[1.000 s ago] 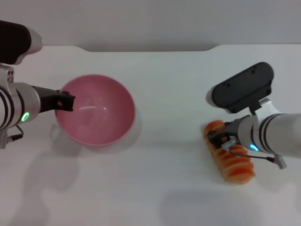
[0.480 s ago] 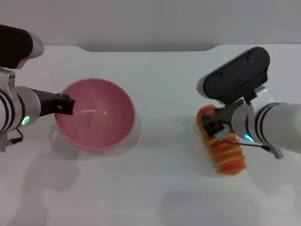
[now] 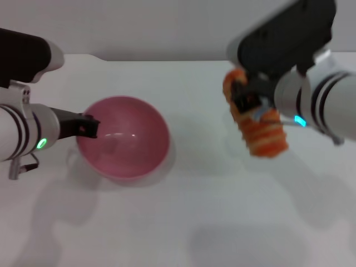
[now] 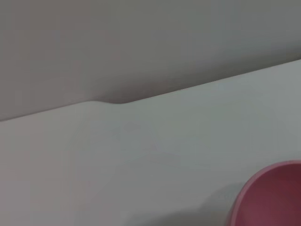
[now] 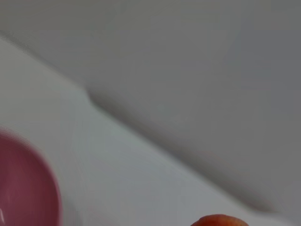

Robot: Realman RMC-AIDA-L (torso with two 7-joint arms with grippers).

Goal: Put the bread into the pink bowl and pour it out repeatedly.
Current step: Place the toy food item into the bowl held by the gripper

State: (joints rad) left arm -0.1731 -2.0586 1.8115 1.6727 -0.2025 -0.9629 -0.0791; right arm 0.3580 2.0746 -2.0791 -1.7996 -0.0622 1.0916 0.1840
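Note:
The pink bowl (image 3: 123,139) stands on the white table at the left, and my left gripper (image 3: 84,127) is shut on its left rim. A slice of the bowl (image 4: 270,197) shows in the left wrist view, and another edge of the bowl (image 5: 23,188) in the right wrist view. The bread (image 3: 258,129), orange and ridged, hangs tilted in the air at the right, well above the table. My right gripper (image 3: 248,100) is shut on its upper part. One end of the bread (image 5: 218,220) peeks into the right wrist view.
The white table (image 3: 183,222) spreads across the view, with a grey wall (image 3: 167,25) behind its far edge. Bare tabletop lies between the bowl and the raised bread.
My right gripper has lifted the bread off the table and carried it up and a little toward the bowl. The bowl and my left gripper have shifted slightly to the right.

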